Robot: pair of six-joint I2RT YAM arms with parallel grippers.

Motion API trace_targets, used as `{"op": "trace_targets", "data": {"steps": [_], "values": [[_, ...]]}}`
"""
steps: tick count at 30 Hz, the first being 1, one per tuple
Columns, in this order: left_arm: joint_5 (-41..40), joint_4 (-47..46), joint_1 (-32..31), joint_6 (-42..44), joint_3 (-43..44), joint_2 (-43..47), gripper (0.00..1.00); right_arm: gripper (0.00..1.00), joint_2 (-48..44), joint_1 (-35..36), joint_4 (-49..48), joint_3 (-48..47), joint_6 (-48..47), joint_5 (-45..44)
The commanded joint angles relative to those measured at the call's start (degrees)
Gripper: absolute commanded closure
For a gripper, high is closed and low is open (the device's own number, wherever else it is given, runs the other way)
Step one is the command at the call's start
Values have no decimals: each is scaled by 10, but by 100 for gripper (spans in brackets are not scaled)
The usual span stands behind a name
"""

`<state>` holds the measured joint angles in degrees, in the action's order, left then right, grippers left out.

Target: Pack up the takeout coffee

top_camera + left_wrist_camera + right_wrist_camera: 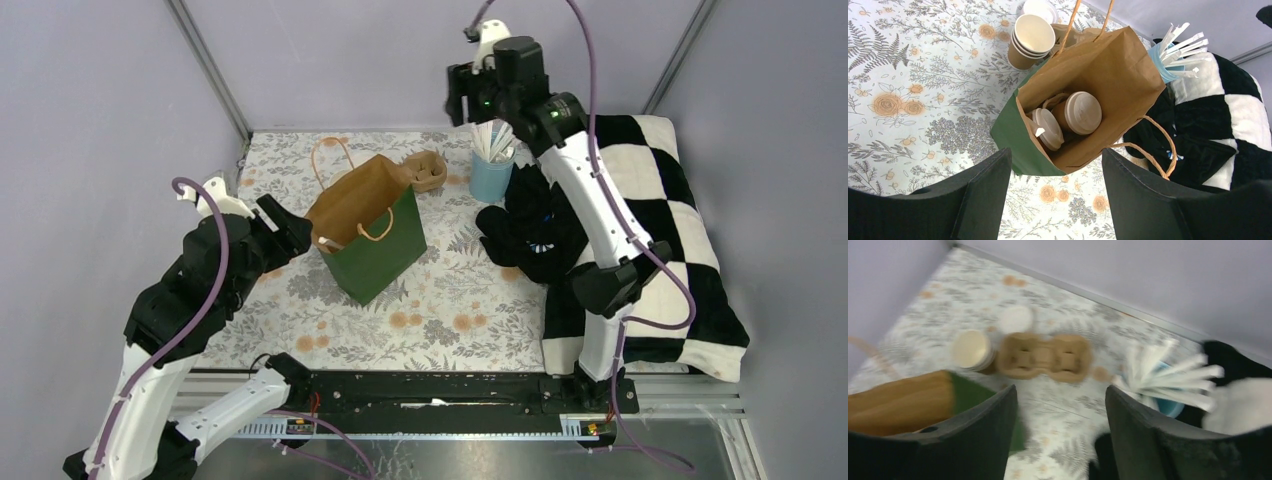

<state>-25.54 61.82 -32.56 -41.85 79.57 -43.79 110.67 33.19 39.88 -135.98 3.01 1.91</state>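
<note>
Tan cups (1082,113) half-hidden inside bag (1120,67)

Lidded kraft cups (1083,112): two, both inside the bag; the second cup (1048,129) sits at 8 o'clock of the first.
Paper bag (1108,65): one.
Unlidded cups (1034,32): one nested stack, at 11 o'clock of the bag in the left wrist view; three rims show, full count unclear.
Loose white lid (1040,9): one, at 12 o'clock of that stack.
Pulp carrier (1045,357): one.
Blue cup (490,178): one.
Straws (1178,40): one bunch, too overlapped to count.
Checked blanket (670,200): one.

Lidded cups (1068,120) inside bag (1108,75) (side by side); carrier (425,170) behind.
</note>
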Motion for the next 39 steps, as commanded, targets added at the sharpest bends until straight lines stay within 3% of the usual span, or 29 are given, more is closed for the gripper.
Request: {"op": "trace_targets", "data": {"steps": [1,10,16,24,31,39], "values": [[0,-32,2,5,-6,-8,30,36,-5,-51,36,41,-34,-86],[12,-33,2,2,-9,-14,30,40,93,-88,2,28,-34,-148],[18,-26,2,2,-9,-13,30,58,123,-99,-49,22,-20,-166],[23,-19,2,0,-12,-13,30,61,165,-122,-91,-19,-15,-222],[26,-19,2,2,-19,-12,30,54,187,-144,-104,-19,2,-211],[26,-16,2,6,-16,-13,30,59,226,-160,-110,-43,-2,-175]]}}
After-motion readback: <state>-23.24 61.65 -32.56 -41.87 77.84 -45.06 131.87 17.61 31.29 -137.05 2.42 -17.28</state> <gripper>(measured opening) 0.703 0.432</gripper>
